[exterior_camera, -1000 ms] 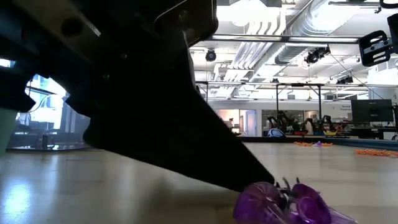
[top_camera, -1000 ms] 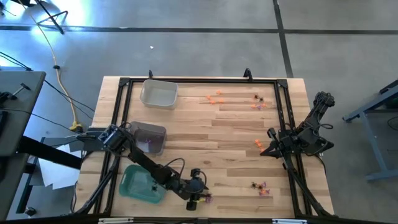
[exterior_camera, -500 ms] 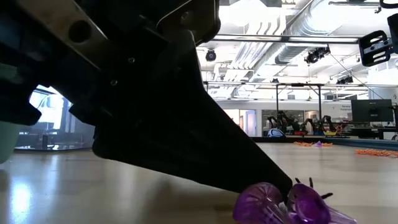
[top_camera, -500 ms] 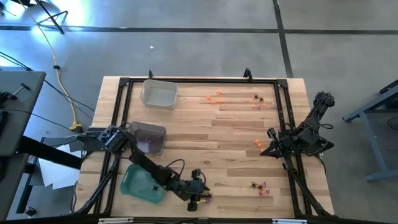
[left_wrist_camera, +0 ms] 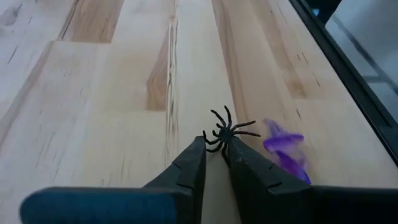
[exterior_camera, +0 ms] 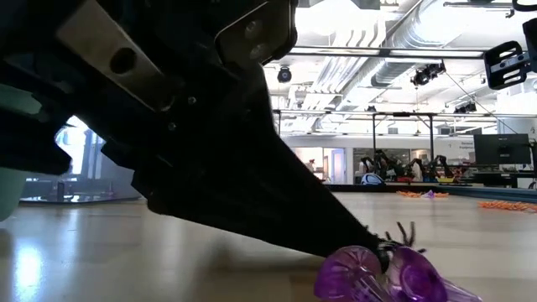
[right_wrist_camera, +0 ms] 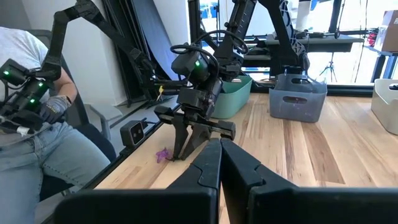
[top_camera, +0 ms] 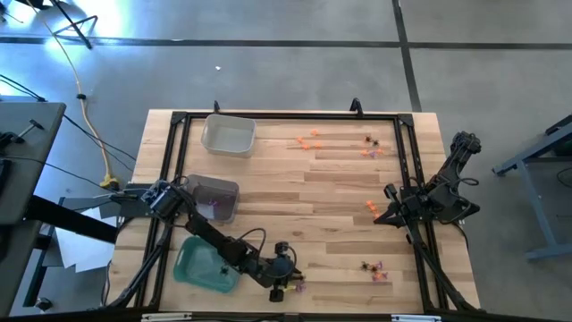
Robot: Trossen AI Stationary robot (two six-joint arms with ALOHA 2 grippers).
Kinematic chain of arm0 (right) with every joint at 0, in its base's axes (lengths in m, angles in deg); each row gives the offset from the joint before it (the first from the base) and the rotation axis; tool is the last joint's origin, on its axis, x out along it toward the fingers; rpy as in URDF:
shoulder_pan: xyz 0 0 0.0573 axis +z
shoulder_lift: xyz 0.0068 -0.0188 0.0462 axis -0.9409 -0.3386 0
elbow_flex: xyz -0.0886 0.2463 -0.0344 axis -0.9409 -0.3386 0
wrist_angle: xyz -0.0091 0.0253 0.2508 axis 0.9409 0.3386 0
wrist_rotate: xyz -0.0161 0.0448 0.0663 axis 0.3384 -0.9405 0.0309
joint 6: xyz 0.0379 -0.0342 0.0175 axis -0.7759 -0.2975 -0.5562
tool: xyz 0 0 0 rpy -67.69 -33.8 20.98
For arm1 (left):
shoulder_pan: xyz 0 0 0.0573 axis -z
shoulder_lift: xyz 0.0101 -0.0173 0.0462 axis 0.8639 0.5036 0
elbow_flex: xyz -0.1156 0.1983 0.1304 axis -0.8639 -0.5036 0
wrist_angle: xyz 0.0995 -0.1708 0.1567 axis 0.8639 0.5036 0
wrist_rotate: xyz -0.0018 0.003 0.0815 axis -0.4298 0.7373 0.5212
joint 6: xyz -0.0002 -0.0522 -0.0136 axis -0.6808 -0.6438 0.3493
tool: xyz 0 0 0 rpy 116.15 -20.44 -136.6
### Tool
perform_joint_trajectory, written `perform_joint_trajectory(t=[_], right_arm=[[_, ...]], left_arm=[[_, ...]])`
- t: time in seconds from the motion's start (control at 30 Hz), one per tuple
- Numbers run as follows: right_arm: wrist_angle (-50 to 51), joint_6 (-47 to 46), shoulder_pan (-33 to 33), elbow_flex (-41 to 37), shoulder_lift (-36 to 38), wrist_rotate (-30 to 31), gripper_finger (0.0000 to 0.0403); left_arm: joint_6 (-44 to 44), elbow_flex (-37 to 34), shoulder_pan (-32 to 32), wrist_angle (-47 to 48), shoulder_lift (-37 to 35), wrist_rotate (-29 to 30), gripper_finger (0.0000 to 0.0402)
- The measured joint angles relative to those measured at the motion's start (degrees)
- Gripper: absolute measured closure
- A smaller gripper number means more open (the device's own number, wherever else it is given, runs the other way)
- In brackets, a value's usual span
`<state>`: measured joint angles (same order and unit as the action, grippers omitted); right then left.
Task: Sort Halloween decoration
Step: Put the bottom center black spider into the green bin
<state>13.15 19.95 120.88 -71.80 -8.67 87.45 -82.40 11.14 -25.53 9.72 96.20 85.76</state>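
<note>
Spider (left_wrist_camera: 225, 133), just beside the purple trinket (left_wrist_camera: 283, 151), had come between my left gripper (left_wrist_camera: 216, 152) as it narrowed onto it; sorting could proceed.

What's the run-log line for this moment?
left hand: closing on black spider, near table edge | purple trinket: beside it | right hand: shut, idle, right side

Far trinkets (top_camera: 368, 146) too small to tell apart.
</note>
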Motion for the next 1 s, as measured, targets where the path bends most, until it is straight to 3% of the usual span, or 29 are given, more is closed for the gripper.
perform_joint_trajectory(t=[0.3,0.6,0.8,1.0], right_arm=[[0.0,0.0,0.0,0.0,0.0,0.0,0.0402],[0.0,0.0,0.0,0.0,0.0,0.0,0.0402],[0.0,0.0,0.0,0.0,0.0,0.0,0.0402],[0.0,0.0,0.0,0.0,0.0,0.0,0.0402]], left_arm=[[0.0,-0.2,1.2,6.8,-4.8,1.5,0.0397],[0.6,-0.2,3.2,10.2,-9.6,7.2,0.0401],[1.1,-0.2,3.3,9.9,-9.7,6.8,0.0391],[1.6,-0.1,2.3,6.8,-9.7,5.6,0.0346]])
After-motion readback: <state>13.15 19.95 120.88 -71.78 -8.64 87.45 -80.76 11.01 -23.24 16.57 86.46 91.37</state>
